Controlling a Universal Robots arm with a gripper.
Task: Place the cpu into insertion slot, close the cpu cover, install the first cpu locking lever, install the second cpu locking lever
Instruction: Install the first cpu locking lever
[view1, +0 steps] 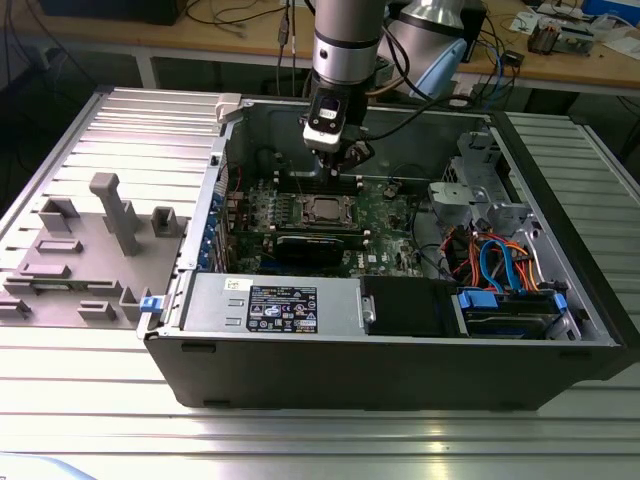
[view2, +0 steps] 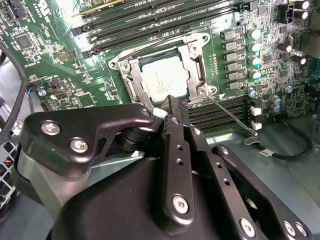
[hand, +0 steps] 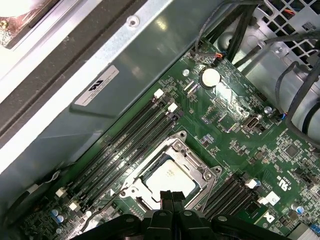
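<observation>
Since the cpu lies flat inside the insertion slot with the cpu cover folded down around it, I judge the first three steps done and the second locking lever to be the step in hand. My gripper hangs just above the slot's edge, its fingers pressed together with nothing pinched between them. One thin wire lever runs out from a corner of the slot and slants away over the memory slots beside it. To me it looks unlatched. Working it calls, I reckon, for a closed fingertip set on that wire near its free end, a push down and in toward the slot, and care not to slip off so slim a rod onto the board. My own fingers hide the slot's near edge in both wrist views, so I cannot tell whether the cover sits fully down there. I cannot make out the hooks that would catch either lever.
</observation>
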